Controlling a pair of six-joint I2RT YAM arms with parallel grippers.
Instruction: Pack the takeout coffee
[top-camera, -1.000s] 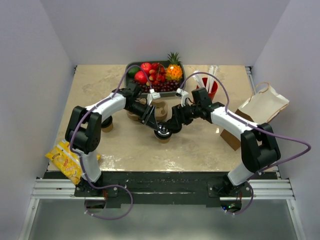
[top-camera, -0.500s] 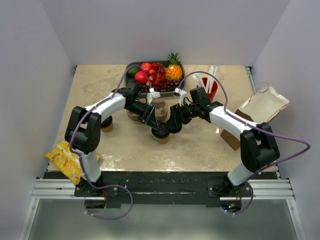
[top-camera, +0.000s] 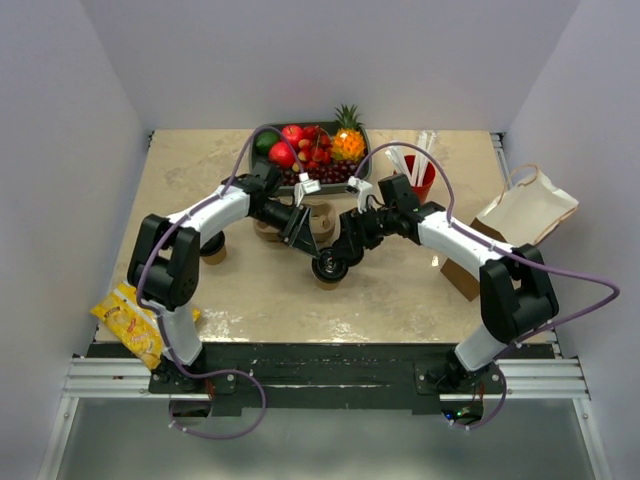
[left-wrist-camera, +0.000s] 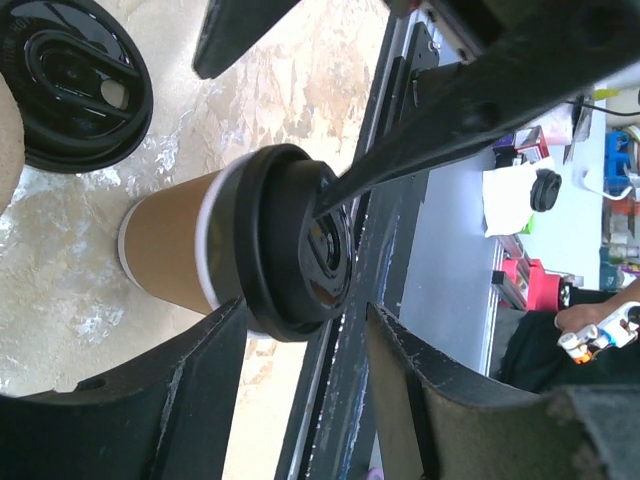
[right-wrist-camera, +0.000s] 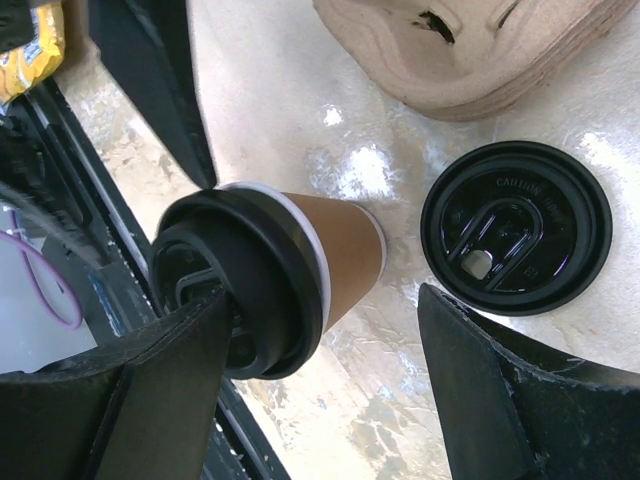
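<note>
Your right tool (right-wrist-camera: 325, 295) has eased back a little, baring the round black plastic lid (left-wrist-camera: 290, 250) on one of the two small kraft-brown paper cups (left-wrist-camera: 170, 250). The cup stands upright on the near side of the single tan cardboard carrier (right-wrist-camera: 480, 50), between the right tool and your left tool (left-wrist-camera: 305, 308). It is equally near both, and both gape empty, the right one wide, the left one partway. One spare black lid (right-wrist-camera: 515, 228) lies beside the cup.

We see the takeout coffee (right-wrist-camera: 338, 255) in kraft brown, with a white rim under its black lid (right-wrist-camera: 245, 285). A second lid (right-wrist-camera: 515, 228) is black too. The bench (right-wrist-camera: 300, 80) is cream, marbled with beige veins. The cardboard carrier (right-wrist-camera: 480, 50) is tan, the snack bag (top-camera: 130, 318) yellow, and the straw cup (top-camera: 422, 180) red.
</note>
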